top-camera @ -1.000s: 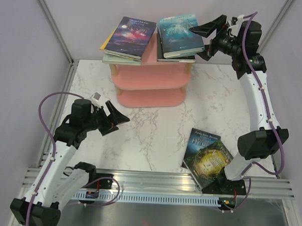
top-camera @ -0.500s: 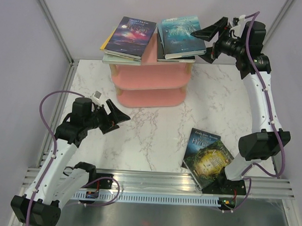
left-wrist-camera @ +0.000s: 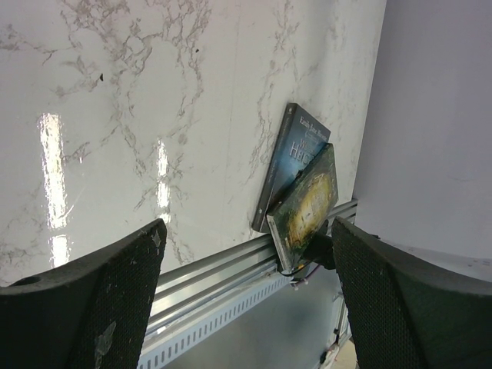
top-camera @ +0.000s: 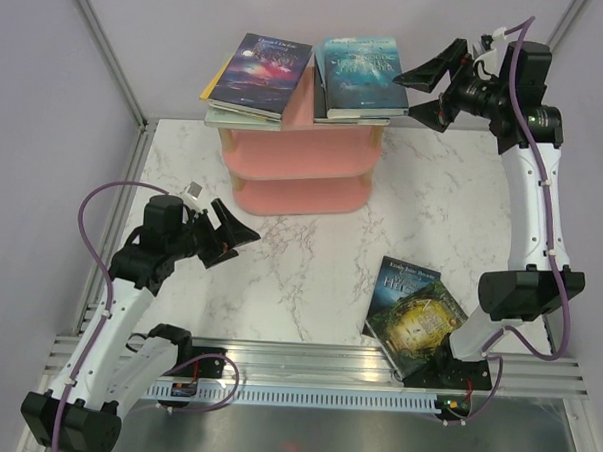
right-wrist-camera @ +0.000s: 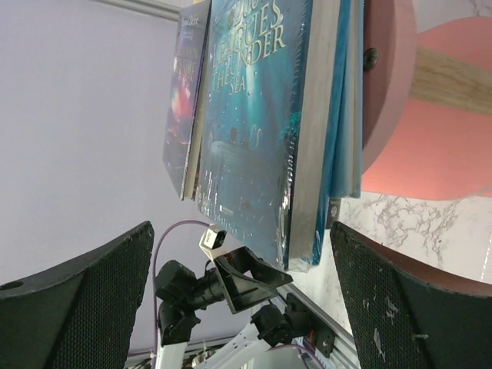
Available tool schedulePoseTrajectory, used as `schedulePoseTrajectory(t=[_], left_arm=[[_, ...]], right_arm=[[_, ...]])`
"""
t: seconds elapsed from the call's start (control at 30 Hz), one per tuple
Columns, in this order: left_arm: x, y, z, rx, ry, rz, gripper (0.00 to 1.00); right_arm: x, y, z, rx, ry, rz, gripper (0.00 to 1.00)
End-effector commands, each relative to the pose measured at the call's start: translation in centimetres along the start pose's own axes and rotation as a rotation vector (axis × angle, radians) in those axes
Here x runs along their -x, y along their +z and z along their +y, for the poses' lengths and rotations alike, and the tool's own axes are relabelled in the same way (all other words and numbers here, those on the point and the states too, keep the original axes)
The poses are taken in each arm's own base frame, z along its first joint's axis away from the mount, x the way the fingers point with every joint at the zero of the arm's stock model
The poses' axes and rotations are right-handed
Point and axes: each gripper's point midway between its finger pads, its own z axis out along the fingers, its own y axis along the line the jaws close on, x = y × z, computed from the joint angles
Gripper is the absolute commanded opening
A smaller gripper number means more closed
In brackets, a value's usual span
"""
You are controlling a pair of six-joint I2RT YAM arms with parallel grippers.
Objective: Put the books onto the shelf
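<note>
A small pink three-tier shelf point(top-camera: 302, 158) with oval boards and light wooden supports stands at the far side of the white marble tabletop point(top-camera: 300, 256). Two flat stacks of thin books lie on its top board. The left stack is topped by a purple galaxy-covered paperback point(top-camera: 264, 72), the right by a teal paperback point(top-camera: 360, 68).

The right claw point(top-camera: 403, 96) hangs just beside the right stack's outer edge. Its jaws are spread wide and grip nothing.

Two more books lie on the tabletop near the right arm's base. A green-gold paperback point(top-camera: 424, 326) rests partly over a dark blue paperback point(top-camera: 397, 278), reaching the metal rail point(top-camera: 306, 358) at the near edge.

The left claw point(top-camera: 236, 249) hovers over bare marble in front of and to the left of the shelf — jaws wide apart, empty, well apart from every book.
</note>
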Motion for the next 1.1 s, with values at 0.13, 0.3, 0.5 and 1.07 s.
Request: schedulePoseTrajectory(t=[0.13, 0.3, 0.5, 1.07], left_arm=[[0.8, -0.6, -1.4, -0.052, 0.046, -0.035, 0.89], [0.9, -0.7, -1.6, -0.057, 0.048, -0.038, 0.89], [0.6, -0.9, -1.9, -0.072, 0.061, -0.025, 0.89], [-2.2, 2.4, -1.0, -0.079, 0.077, 0.123, 0.88]], right_arm=[[0.4, -3.0, 1.6, 0.034, -0.075, -0.050, 0.98], [0.5, -3.7, 2.1, 0.043, -0.080, -0.058, 0.98], [1.1, -6.0, -0.4, -0.063, -0.096, -0.153, 0.98], [-11.7, -11.3, -34.9, -0.960, 0.249, -0.073, 0.98]])
